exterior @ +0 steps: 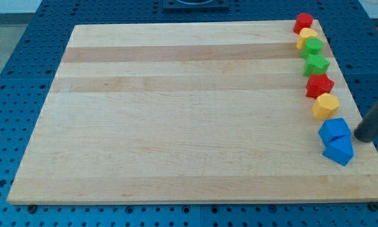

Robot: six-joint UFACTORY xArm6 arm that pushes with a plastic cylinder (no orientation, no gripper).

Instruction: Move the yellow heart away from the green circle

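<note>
The yellow heart (306, 37) lies near the view's top right corner of the wooden board (176, 113), wedged between a red block (303, 23) above it and the green circle (313, 46) just below it, touching both. My tip (363, 135) is at the view's right edge, far below the heart, just right of the upper blue block (334, 130).
A column of blocks runs down the board's right edge: a green star (316, 64), a red star (319, 85), a yellow hexagon (326, 106), then the two blue blocks, the lower one (339, 151) near the bottom right.
</note>
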